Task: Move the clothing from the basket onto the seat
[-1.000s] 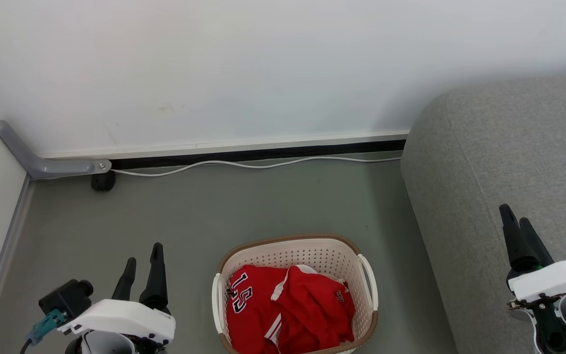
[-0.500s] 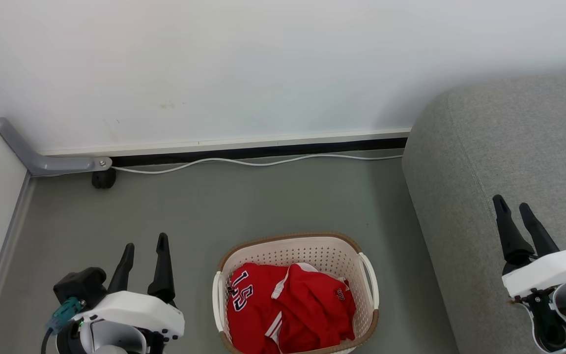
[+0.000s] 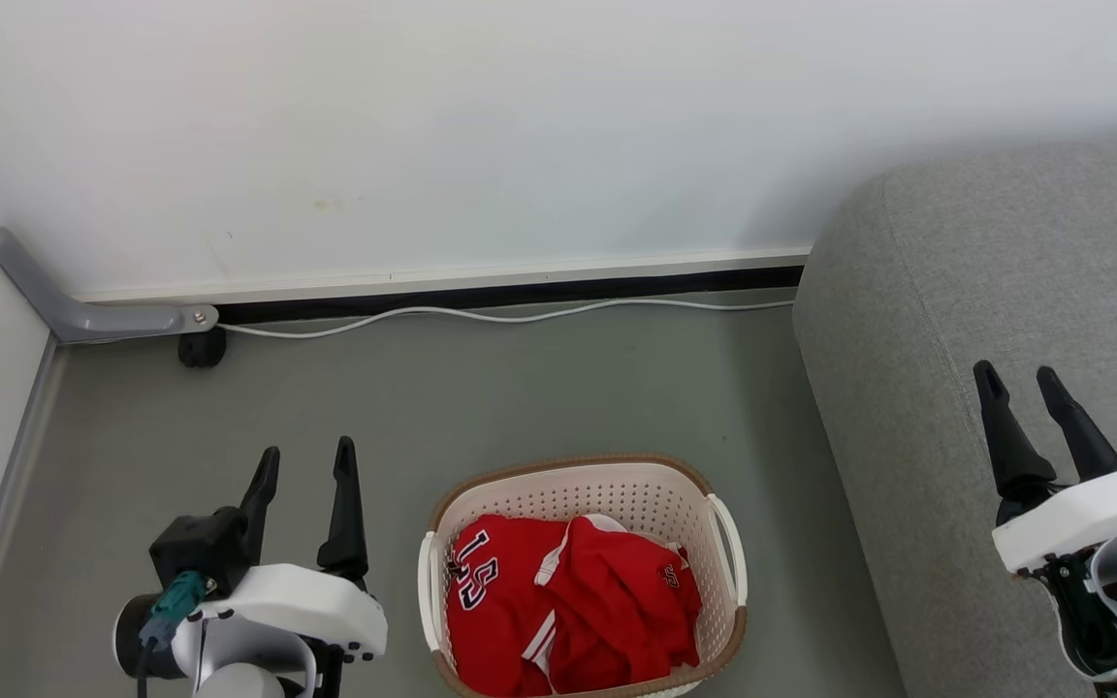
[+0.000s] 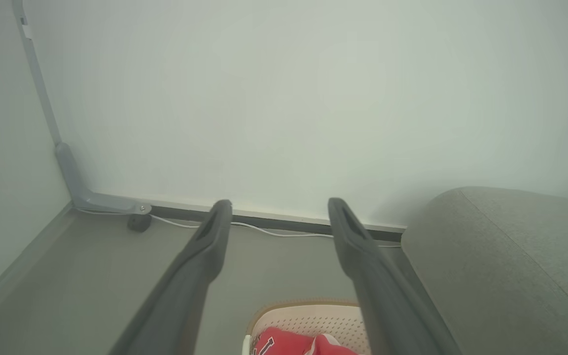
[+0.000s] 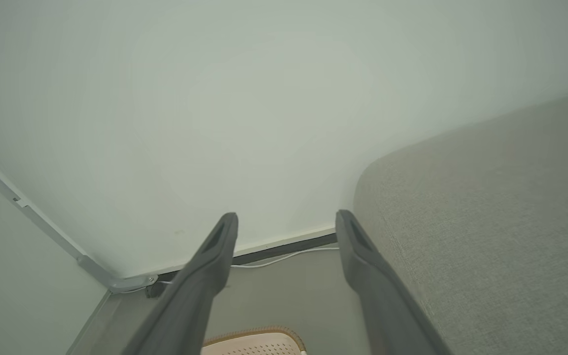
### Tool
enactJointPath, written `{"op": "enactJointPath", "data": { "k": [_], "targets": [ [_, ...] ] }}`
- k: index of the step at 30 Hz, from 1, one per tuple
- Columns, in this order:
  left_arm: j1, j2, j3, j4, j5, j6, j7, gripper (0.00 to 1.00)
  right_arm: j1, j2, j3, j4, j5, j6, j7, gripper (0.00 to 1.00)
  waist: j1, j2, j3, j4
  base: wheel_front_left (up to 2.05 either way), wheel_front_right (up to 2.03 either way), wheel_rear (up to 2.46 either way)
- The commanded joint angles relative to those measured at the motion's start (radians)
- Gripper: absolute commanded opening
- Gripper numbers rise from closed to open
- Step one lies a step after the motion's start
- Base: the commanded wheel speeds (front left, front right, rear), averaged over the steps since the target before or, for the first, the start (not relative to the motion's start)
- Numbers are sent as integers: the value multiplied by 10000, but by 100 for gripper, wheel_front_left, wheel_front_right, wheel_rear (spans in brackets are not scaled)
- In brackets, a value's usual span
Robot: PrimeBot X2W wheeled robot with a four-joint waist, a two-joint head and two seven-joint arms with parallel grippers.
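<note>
From overhead, the clothing (image 3: 578,620) lies in the basket (image 3: 573,492); wrist views show both jaws released.

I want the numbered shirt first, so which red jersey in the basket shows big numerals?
The left-hand jersey, nearest the left gripper: dark white-edged numerals mark it. The right-hand jersey shows just a small emblem.

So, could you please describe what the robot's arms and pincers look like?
The left pincer and right pincer each have two long, tapering dark fingers on a glossy white shell. The left also carries a black box with a teal plug and dark cable.
</note>
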Motion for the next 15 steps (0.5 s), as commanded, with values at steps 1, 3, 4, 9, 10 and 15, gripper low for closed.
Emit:
{"op": "enactJointPath", "data": {
  "k": [1, 3, 4, 9, 10, 15],
  "targets": [
    [-585, 156, 165, -364, 428, 137, -176, 100, -450, -318, 209, -196, -318, 41, -215, 100, 0, 0, 15, -3, 0, 0, 0],
    [-615, 153, 120, -391, 649, 178, -235, 100, -506, -378, 277, -180, -478, 41, -273, 100, 0, 0, 28, -8, 0, 0, 0],
    [-632, 146, 90, -401, 760, 194, -264, 100, -534, -411, 316, -176, -561, 41, -303, 100, 0, 0, 34, -9, 0, 0, 0],
    [-733, 105, 30, -436, 1270, 272, -411, 100, -640, -536, 418, -211, -965, 42, -449, 100, 0, 0, 70, 0, 0, 0, 0],
    [-759, 93, 7, -457, 1392, 293, -441, 100, -662, -570, 439, -220, -1048, 42, -479, 100, 0, 0, 82, 3, 0, 0, 0],
    [-882, 32, -75, -608, 1976, 420, -587, 100, -787, -728, 510, -253, -1447, 43, -626, 100, 0, 0, 168, 17, 0, 0, 0]
  ]
}}
